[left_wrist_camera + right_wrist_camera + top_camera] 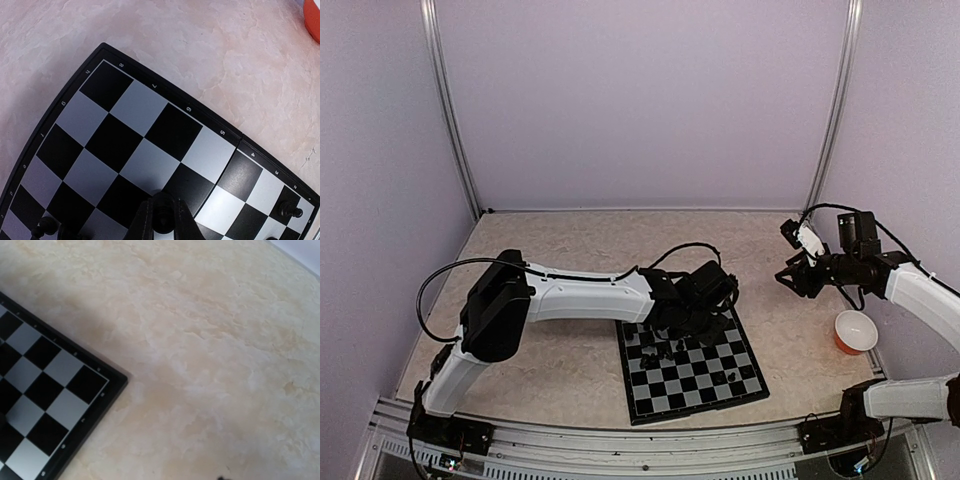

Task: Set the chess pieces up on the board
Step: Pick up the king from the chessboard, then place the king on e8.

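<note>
Left wrist view: left gripper (161, 214) is low over the board (150, 135), jaws narrow, pinched on 1 black piece (161, 221) that sits between the 2 fingers (142, 225). Piece is over a dark square near the board's middle fold. Can't tell if its base touches the square.

Same view: 1 more piece (290, 210) on a dark square at the right edge of the frame, standing upright. A couple more at bottom left (42, 230), partly cut off.

Top external view: board lies on the table (570, 250) near the front edge, a bit right of centre, slightly skewed. Left arm reaches across from the left, wrist over the board's far half. The other chess pieces (665, 352) are scattered in a loose cluster on the far-left squares, plus 1 alone toward the near right. Too small to tell types.

Right gripper (786, 256) hangs in the air right of the board, well apart from it, jaws about half open. Orange bowl with white inside (856, 332) sits on the table just right of the board, below that gripper.

Right wrist view: only a corner of the board and bare tabletop.
</note>
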Action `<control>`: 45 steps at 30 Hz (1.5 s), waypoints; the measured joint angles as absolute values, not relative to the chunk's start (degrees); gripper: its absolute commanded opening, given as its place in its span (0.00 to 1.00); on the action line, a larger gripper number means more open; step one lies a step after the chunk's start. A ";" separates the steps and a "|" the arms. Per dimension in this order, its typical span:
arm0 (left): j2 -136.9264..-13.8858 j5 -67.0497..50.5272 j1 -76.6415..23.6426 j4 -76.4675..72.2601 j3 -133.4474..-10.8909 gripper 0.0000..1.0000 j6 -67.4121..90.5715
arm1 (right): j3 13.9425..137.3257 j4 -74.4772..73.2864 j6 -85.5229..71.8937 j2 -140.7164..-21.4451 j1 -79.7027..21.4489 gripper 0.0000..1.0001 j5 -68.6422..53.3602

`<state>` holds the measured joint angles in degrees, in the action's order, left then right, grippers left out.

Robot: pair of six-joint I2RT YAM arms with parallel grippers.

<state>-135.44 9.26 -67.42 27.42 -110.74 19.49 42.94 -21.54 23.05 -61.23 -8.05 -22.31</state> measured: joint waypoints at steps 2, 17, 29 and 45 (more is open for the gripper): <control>-135.44 9.23 -67.42 27.42 -110.74 0.08 19.46 | 42.94 -21.54 23.07 -61.32 -8.05 0.48 -22.31; -132.42 13.91 -72.16 30.33 -110.02 0.03 18.37 | 42.94 -21.56 23.09 -61.41 -8.05 0.48 -22.33; -121.71 16.10 -79.05 31.03 -99.48 0.03 20.32 | 42.94 -21.56 23.11 -61.43 -8.05 0.48 -22.83; -119.70 16.43 -83.46 32.75 -90.89 0.03 25.39 | 42.94 -21.58 23.29 -61.76 -8.05 0.48 -23.46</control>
<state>-119.70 16.43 -83.46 32.75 -90.89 25.39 42.94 -21.58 23.29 -61.76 -8.05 -23.46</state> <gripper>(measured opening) 0.118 0.478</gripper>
